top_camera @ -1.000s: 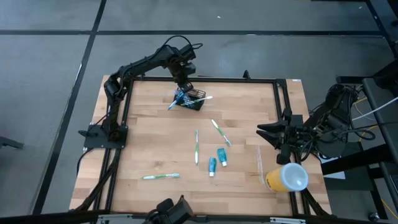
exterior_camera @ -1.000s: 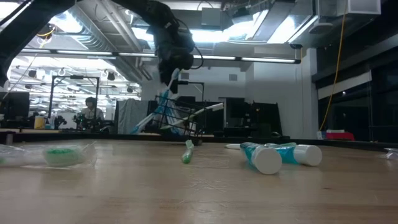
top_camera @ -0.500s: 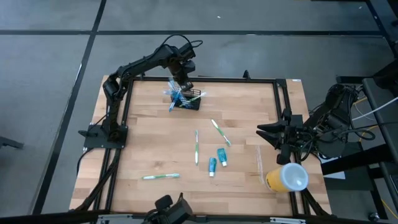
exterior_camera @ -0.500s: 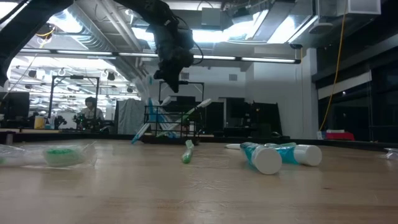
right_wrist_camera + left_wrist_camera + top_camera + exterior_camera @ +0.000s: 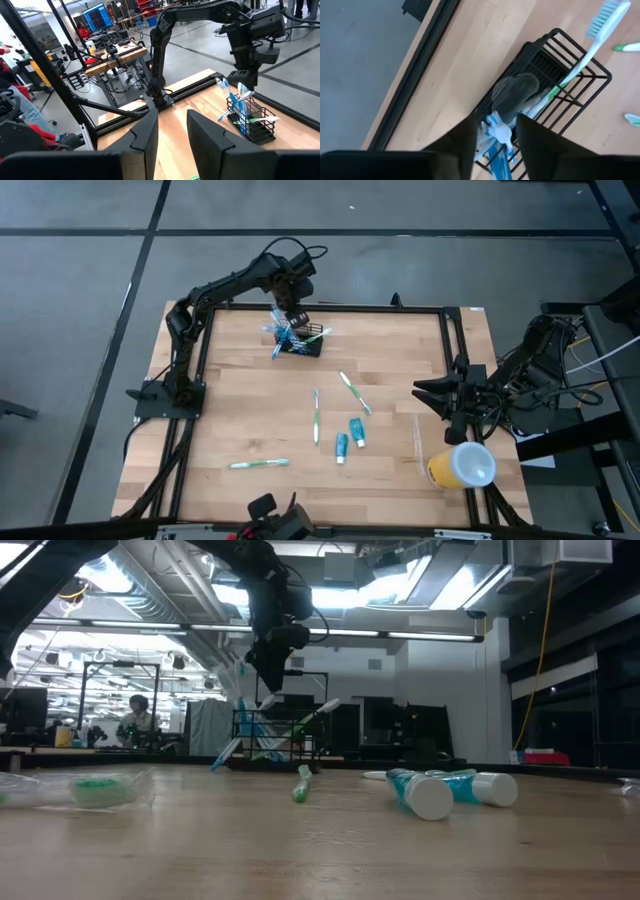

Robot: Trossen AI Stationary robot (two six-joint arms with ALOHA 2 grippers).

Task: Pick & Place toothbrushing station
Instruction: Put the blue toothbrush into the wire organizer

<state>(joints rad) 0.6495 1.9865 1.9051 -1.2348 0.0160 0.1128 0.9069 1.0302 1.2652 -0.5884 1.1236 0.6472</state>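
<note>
A second ago the toothbrushing station hung tilted off the table in my left gripper; half a second ago it was already down and level, and now it sits the same way — flat on the wood near the table's far edge, left of centre, brushes sticking out of it. The one difference since then is small: my left gripper's fingers are further apart above the station. I read that as the placing done and me not yet backing off.

From my left wrist view the two fingers are spread with a clear gap between them and nothing pinched; the station lies below them, apart from both tips as far as I can see. A white-and-green toothbrush leans out over the station's rim, and blue-handled brushes crowd its near corner.

My right gripper waits at the table's right edge, well away from the station, fingers parted and empty. The other loose items — toothbrushes, two toothpaste tubes — lie on the table between the station and the near edge.
</note>
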